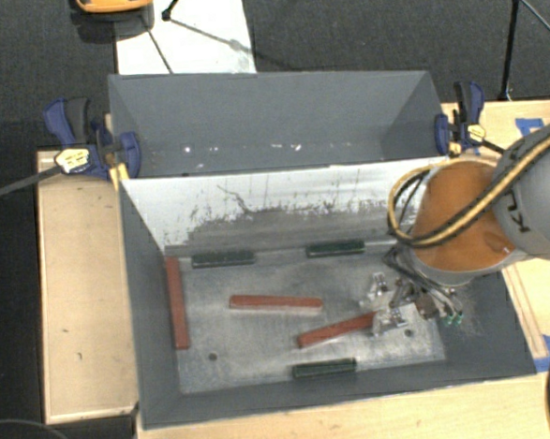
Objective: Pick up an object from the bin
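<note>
The gripper (391,311) is sitting low at the right end of a red-brown stick (332,333), nothing lifted yet; whether it is gripping I cannot tell.

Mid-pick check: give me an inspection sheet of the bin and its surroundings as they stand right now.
Surface: grey metal bin, floor scuffed, back wall scratched.
Job's things: red-brown stick lying tilted right of centre, its right end at the gripper; whether it is gripped cannot be told.
Clutter: second red-brown stick mid-floor; third red-brown stick along the left wall; back-left green stick; back-right green stick; front green stick.
Grippers: gripper low over the floor's right side.
Cables: yellow and black cables looped over the orange wrist cover.
Surroundings: white sheet behind the bin.
</note>
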Available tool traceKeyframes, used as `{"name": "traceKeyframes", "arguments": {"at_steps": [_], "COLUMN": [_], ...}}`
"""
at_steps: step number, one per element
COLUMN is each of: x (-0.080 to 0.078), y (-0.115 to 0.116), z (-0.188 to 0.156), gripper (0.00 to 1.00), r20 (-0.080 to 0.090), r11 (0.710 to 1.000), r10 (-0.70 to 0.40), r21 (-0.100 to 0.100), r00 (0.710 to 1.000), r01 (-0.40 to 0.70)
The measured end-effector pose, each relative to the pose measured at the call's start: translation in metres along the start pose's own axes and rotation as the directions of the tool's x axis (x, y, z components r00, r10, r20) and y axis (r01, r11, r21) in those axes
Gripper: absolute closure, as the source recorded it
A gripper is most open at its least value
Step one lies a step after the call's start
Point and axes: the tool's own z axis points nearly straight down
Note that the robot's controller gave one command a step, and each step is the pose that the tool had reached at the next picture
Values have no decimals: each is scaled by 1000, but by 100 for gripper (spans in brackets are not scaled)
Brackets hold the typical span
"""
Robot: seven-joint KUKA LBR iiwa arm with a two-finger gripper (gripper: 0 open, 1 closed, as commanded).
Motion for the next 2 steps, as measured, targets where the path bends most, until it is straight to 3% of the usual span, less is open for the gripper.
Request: {"name": "traceKeyframes", "arguments": {"at_steps": [1,2], "x": [0,-28], "y": [0,9], "z": [0,-171], "gripper": [100,100], "r20": [0,9], "r11": [1000,998], "r10": [-1,-64], "r21": [0,2], "r00": [1000,998], "r01": [1,64]}}
